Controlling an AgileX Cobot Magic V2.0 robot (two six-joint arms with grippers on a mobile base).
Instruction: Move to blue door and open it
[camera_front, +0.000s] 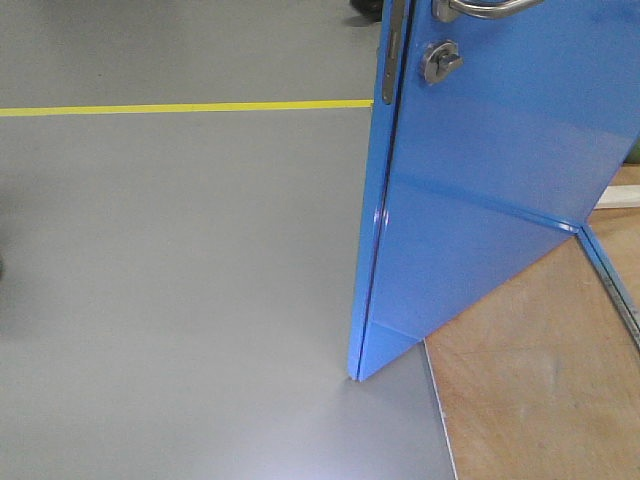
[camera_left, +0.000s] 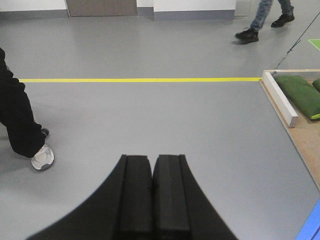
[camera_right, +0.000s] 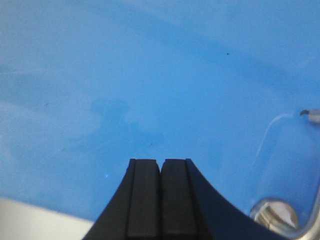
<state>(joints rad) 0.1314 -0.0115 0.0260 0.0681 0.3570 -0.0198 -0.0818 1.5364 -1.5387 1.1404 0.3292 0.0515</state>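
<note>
Blue door (camera_front: 480, 200) is standing ajar, right of centre, edge facing the robot. Right pincer (camera_right: 161, 167), pads together, is pointing at bare panel beside lever handle (camera_right: 300, 227), probably risking slipping on gloss or missing the lever. Left pincer (camera_left: 152, 165), also together, is idling over floor (camera_left: 150, 115).

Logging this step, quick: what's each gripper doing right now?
Left gripper: closed, empty, over grey floor.
Right gripper: closed, empty, facing the glossy bright-blue door panel.
</note>
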